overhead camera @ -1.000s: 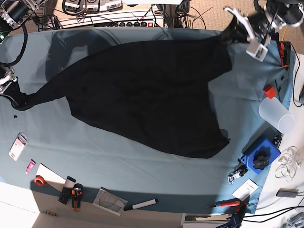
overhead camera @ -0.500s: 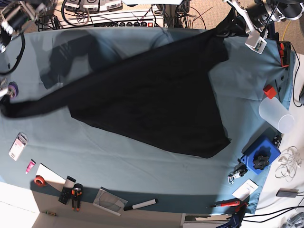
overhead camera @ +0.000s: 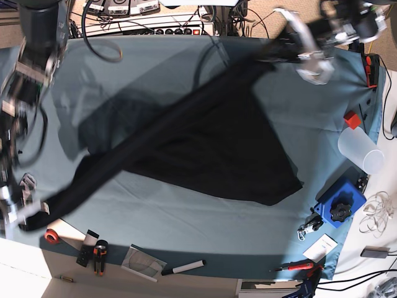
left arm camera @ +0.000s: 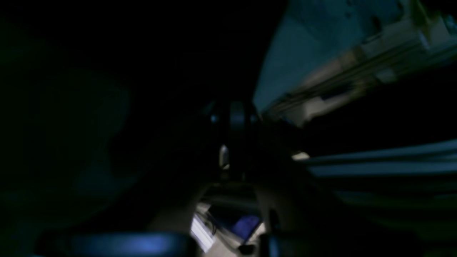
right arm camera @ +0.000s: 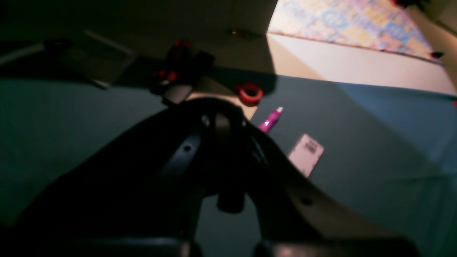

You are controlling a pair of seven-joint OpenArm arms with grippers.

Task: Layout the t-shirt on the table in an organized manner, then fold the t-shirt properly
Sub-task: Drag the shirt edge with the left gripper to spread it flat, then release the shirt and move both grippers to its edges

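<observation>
Base view shows you are at the laying-out stage, with no fold made yet: the shirt (overhead camera: 205, 149) is stretched into a long dark band that runs from the upper right of the frame down to the lower left, lifted off the table (overhead camera: 186, 230) along that edge, while its lower part rests as a crumpled triangle on the cloth right of centre. Your left tool (overhead camera: 282, 46), at the upper right, is clamped shut on one end of the band; in the left wrist view the picture is nearly all black, so only a dark pinch at the tool (left arm camera: 232, 117) can be made out. Your right tool (overhead camera: 28, 218), at the lower left, is closed on the other end; in the right wrist view the shirt (right arm camera: 117, 171) drapes away from the closed tool (right arm camera: 223, 123), above the table (right arm camera: 357, 150) with a red tape roll (right arm camera: 250, 93), a pink tube (right arm camera: 270, 119) and a small card (right arm camera: 306, 154) beyond. The print is not visible, so you cannot tell which face is up. What is left, by my reading: spread the shirt flat and square with sleeves out, then make every fold.
</observation>
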